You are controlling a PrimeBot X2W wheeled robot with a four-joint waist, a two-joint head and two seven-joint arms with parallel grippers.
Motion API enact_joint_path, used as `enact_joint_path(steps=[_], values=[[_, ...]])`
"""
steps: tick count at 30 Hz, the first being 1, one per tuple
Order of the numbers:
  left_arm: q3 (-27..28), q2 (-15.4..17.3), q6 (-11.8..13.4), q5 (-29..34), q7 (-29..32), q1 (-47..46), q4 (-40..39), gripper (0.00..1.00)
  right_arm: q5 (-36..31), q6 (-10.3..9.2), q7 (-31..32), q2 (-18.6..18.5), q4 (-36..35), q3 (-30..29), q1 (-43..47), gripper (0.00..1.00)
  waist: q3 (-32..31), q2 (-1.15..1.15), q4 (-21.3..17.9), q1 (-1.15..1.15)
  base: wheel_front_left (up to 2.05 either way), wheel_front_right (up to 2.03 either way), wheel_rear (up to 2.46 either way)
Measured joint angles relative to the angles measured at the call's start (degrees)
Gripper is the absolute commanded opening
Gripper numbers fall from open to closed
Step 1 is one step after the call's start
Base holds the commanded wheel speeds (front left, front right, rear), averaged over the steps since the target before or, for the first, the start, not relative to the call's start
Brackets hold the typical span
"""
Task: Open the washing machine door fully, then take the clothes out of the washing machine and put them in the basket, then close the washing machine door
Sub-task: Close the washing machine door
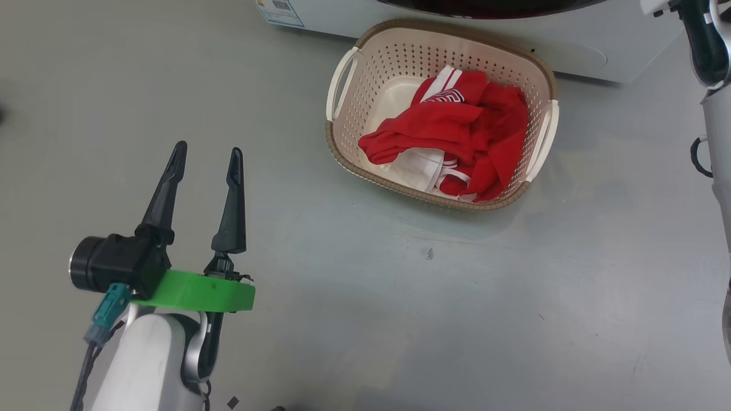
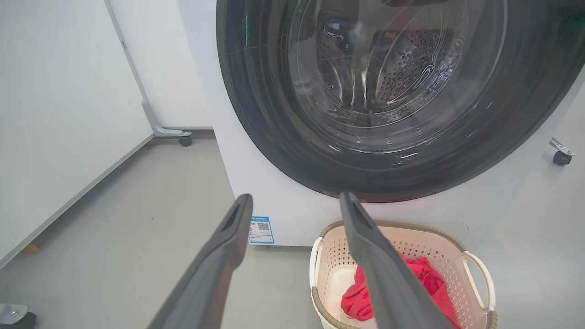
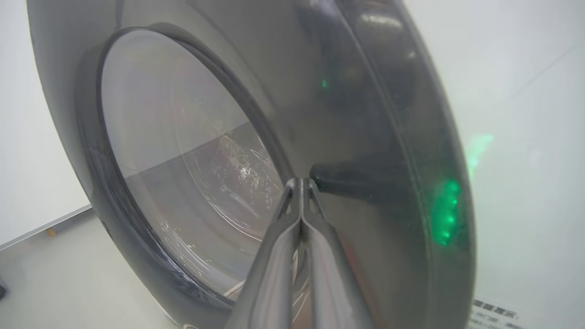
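Head view: left gripper [image 1: 207, 149] hung low-left over bare grey floor [image 1: 400, 297], fingers well apart, nothing btwn them, open room all round it. The basket [image 1: 342, 154] sat on the floor just in front of the washing machine [image 1: 571, 45], back rim near the white base; touching or not couldn't be told. The clothes [image 1: 457, 125] lay inside it, bunched toward the right & front walls, cream bottom bare at the left. A thin dark arc of the washing machine door [image 1: 491, 7] cut the top edge. Right arm [image 1: 708, 51] ran along the right edge, well clear of the basket. Left wrist view: fingers apart w/ the door straight ahead, black rim lying against the machine front, steel drum [image 2: 411, 68] seen thru the glass; latched or not couldn't be told. Blue sticker [image 2: 261, 230] at the machine's lower-left corner, open floor left of it as far as a white panel [image 2: 68, 114] w/ a castor [image 2: 185, 140]. Right wrist view: right gripper [image 3: 300, 183] had fingers pressed together, holding nothing, tips at the door's glossy rim beside a dark recess [image 3: 347, 180]; contact couldn't be told. White machine front lay right of the door's outer edge.
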Motion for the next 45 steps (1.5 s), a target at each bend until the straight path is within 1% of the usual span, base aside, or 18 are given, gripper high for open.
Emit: enact_joint_path(steps=[4, 7, 11, 16, 21, 22, 23, 24, 25, 30, 32, 34, 39, 41, 45], values=[[0.5, 0.0, 0.0, 0.5, 0.0, 0.0, 0.4, 1.0, 0.3, 0.0, -1.8, 0.2, 0.6, 1.3, 0.6, 0.0, -1.0, 0.0, -0.6, 0.0, 0.0, 0.0, 0.0], [0.7, 0.0, 0.0, 0.5, 0.0, 0.0, 0.8, 1.0, 0.3, 0.01, -3.5, 0.8, 0.8, 2.2, 2.7, 0.0, -1.9, 0.0, -1.3, 0.0, 0.0, 0.0, 0.0], [1.2, 0.0, 0.0, 0.9, 0.0, 0.1, 1.2, 1.0, 0.8, 0.08, -6.2, 1.8, 0.7, 3.0, 6.7, 0.0, -3.2, 0.0, -2.5, 0.0, 0.0, 0.0, 0.0], [1.8, 0.1, 0.0, 1.5, 0.0, 0.6, 2.1, 1.0, 1.8, 0.09, -7.7, 2.6, 0.1, 3.2, 11.7, 0.0, -4.9, 0.0, -4.3, 0.0, 0.0, 0.0, 0.0], [1.9, 0.7, 0.0, 2.1, 0.0, 2.7, 3.5, 1.0, 2.3, -0.01, -8.3, 3.7, -0.7, 2.0, 18.4, 0.0, -7.1, 0.0, -6.1, 0.0, 0.0, 0.0, 0.0], [1.9, 0.9, 0.0, 2.2, 0.0, 3.0, 3.7, 1.0, 2.4, -0.09, -8.3, 3.8, -1.0, 1.7, 19.9, 0.04, -7.6, 0.0, -6.5, 0.0, 0.0, 0.0, 0.0], [1.9, 1.1, 0.0, 2.3, 0.0, 3.4, 4.0, 1.0, 2.4, -0.13, -8.4, 4.0, -1.2, 1.4, 21.3, 0.31, -8.1, 0.0, -6.8, 0.0, 0.0, 0.0, 0.0], [1.9, 1.2, 0.0, 2.3, 0.0, 3.7, 4.1, 1.0, 2.6, -0.65, -8.5, 4.1, -1.4, 1.2, 22.6, 0.48, -8.7, 0.0, -7.2, 0.0, 0.0, 0.0, 0.0], [2.0, 1.4, 0.0, 2.5, 0.0, 4.1, 4.4, 1.0, 2.6, -1.08, -8.6, 4.4, -1.6, 1.1, 24.0, 1.0, -9.2, 0.0, -7.5, 0.0, 0.0, 0.0, 0.0], [2.1, 1.8, 0.0, 2.5, 0.0, 6.3, 5.2, 1.0, 3.0, -3.04, -8.7, 5.6, -3.0, -0.7, 30.9, 1.0, -12.0, 0.0, -9.2, 0.0, 0.0, 0.0, 0.0], [2.1, 1.8, 0.0, 2.7, 0.0, 7.0, 5.5, 1.0, 3.4, -3.24, -8.7, 6.0, -3.9, -1.1, 33.5, 1.0, -13.1, 0.0, -9.8, 0.0, 0.0, 0.0, 0.0], [1.8, 1.9, -0.5, 2.9, 0.0, 7.6, 5.7, 1.0, 3.5, -3.63, -8.7, 6.8, -5.7, -2.0, 35.6, 1.0, -14.3, 0.0, -10.5, -0.01, 0.0, 0.0, 0.0], [1.2, 2.2, -1.0, 3.0, 0.0, 9.2, 6.2, 1.0, 3.5, -5.12, -8.7, 7.2, -10.0, -3.3, 40.1, 1.0, -17.1, 0.0, -11.9, -0.01, 0.0, 0.0, 0.0], [1.0, 2.3, -1.1, 3.0, 0.0, 10.0, 6.5, 1.0, 3.4, -5.14, -8.7, 7.3, -11.3, -3.5, 42.2, 1.0, -18.2, 0.0, -12.4, -0.01, 0.0, 0.0, 0.0], [0.6, 2.3, -1.3, 3.0, 0.0, 11.4, 6.9, 1.0, 3.3, -5.89, -8.7, 7.7, -13.3, -3.6, 46.7, 1.0, -20.3, 0.0, -13.2, -0.01, 0.0, 0.0, 0.0]])
